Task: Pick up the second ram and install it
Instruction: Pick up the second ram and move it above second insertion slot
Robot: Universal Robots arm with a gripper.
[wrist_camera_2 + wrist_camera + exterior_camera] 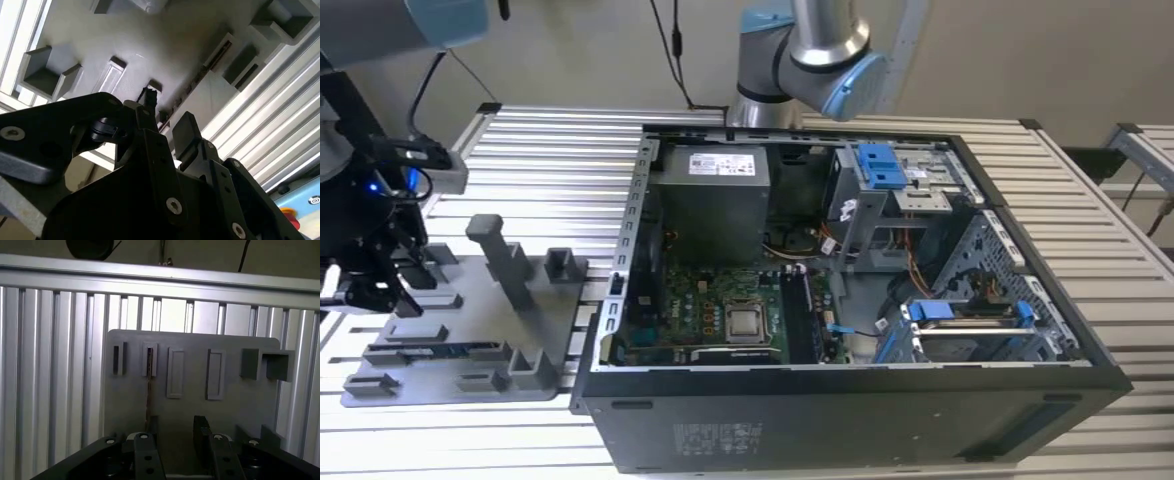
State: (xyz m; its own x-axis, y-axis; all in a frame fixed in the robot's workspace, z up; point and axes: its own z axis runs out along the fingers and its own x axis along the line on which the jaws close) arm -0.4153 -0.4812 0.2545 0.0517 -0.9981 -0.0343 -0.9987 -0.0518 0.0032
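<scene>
Tool spread near the second ram, slotted edge-up, lengthwise in grey tray.

The exterior view is looking down over the bench, computer case and grey tray. Both wrist views are peering closely past the end effector at that tray.

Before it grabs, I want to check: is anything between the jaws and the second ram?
Nothing visible. In the first wrist view the open gripper hangs over the grey tray, where the second ram stands on edge in its slot.
</scene>
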